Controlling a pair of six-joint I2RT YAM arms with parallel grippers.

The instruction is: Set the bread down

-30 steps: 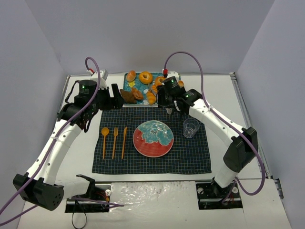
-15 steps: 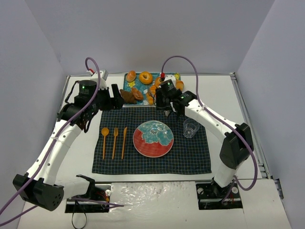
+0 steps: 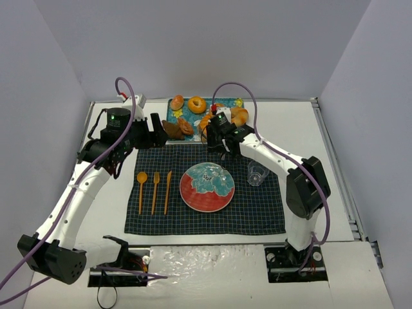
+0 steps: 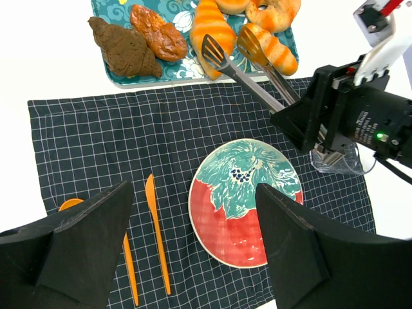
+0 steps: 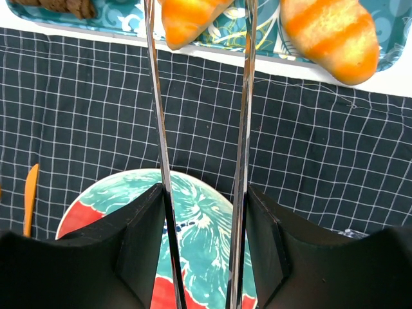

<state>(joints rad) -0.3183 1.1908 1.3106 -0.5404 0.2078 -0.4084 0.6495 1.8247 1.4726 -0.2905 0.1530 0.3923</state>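
Note:
The bread, a golden-orange croissant [image 5: 193,16], lies on the teal tray [image 5: 238,35] at the back; it also shows in the left wrist view [image 4: 212,26] and the top view [image 3: 205,122]. A paler striped croissant [image 5: 328,32] lies to its right. My right gripper [image 5: 205,193] is shut on metal tongs [image 5: 244,96], whose arms stand apart on either side of the bread's near end. The red and teal plate [image 3: 206,187] sits on the checked cloth, below the right gripper. My left gripper [image 4: 193,193] is open and empty, held high above the cloth, left of the tray in the top view [image 3: 154,129].
The tray also holds a doughnut [image 3: 196,104], a bun [image 3: 177,102] and brown pastries [image 4: 125,48]. A clear cup [image 3: 257,172] stands right of the plate. An orange spoon [image 3: 141,190], fork [image 3: 155,190] and knife [image 3: 168,190] lie left of it.
My right arm has swung left and a little away from the tray, with the tongs over the croissants. My left arm has not moved.

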